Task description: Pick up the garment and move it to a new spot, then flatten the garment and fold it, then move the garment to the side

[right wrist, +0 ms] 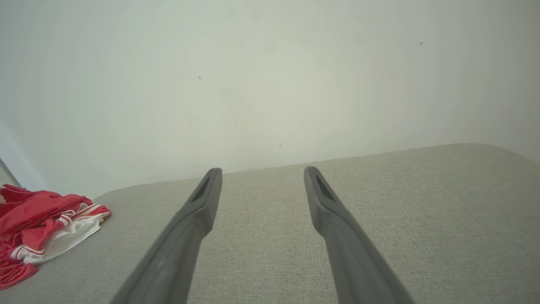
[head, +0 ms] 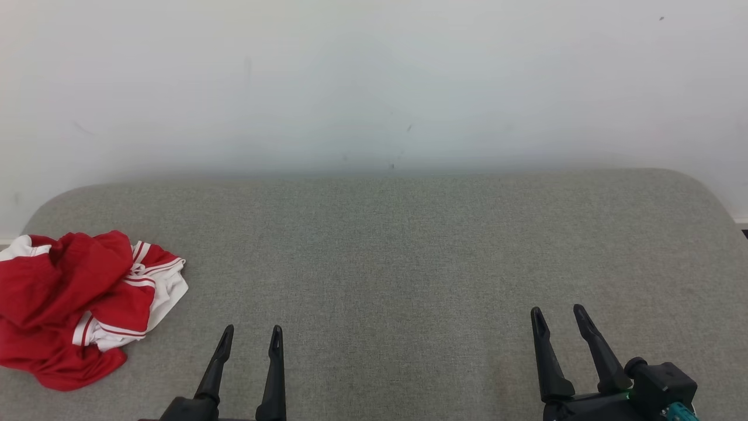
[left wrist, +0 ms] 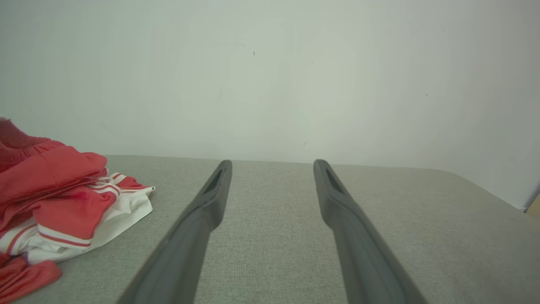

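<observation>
Garment [head: 76, 304] lies crumpled at the head view's lower left (likely soft, light, floppy), so pinch a raised red fold with your left tool [head: 252, 331], which, like the right tool [head: 556, 311], gapes empty.

The garment [head: 82, 307] lay on the pad [head: 409, 263] at its left edge, towards the front. The wall [head: 374, 82] stood behind the pad's back edge. The left gripper [head: 252, 330] hung over the front, left of centre, near the garment's right side but apart from it. The right gripper [head: 556, 310] hung over the front right, well apart from the garment, with bare pad between the two grippers.
</observation>
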